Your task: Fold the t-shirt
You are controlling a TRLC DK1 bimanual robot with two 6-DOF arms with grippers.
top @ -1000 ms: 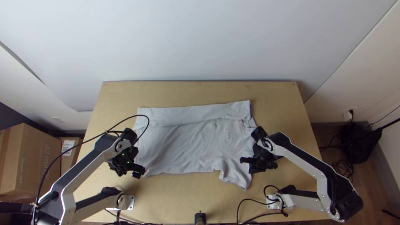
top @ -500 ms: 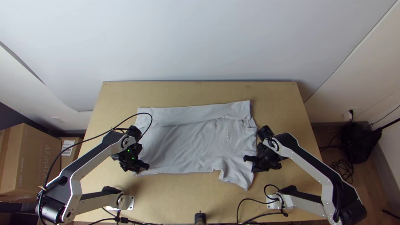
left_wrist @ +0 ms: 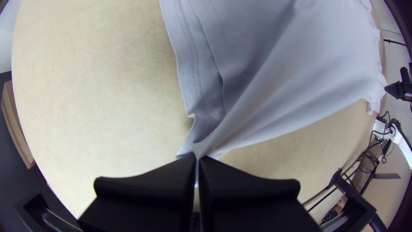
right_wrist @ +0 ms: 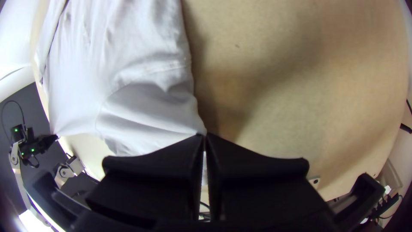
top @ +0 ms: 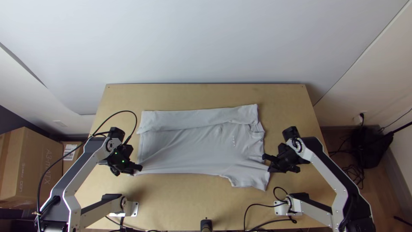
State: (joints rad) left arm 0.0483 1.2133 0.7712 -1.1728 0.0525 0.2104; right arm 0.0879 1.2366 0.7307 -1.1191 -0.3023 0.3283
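The light grey t-shirt (top: 193,148) lies across the middle of the table, its far part folded over in a long band, the near part a single stretch with a sleeve at the near right. At its near left corner is my left gripper (top: 138,168); in the left wrist view my left gripper (left_wrist: 197,161) is shut on the hem corner, with creases fanning from it. At the sleeve's right side is my right gripper (top: 267,162); in the right wrist view my right gripper (right_wrist: 204,139) is shut on the sleeve's edge.
Bare wood of the table (top: 201,96) runs behind the shirt and along its near side. Black cables (top: 266,210) lie near the right arm's base. Cardboard boxes (top: 32,165) stand left of the table.
Both grippers have moved apart, left one leftward and right one rightward, pulling the shirt's near edge straighter and slightly away from the table's near side. The sleeve has shifted right and spread out.
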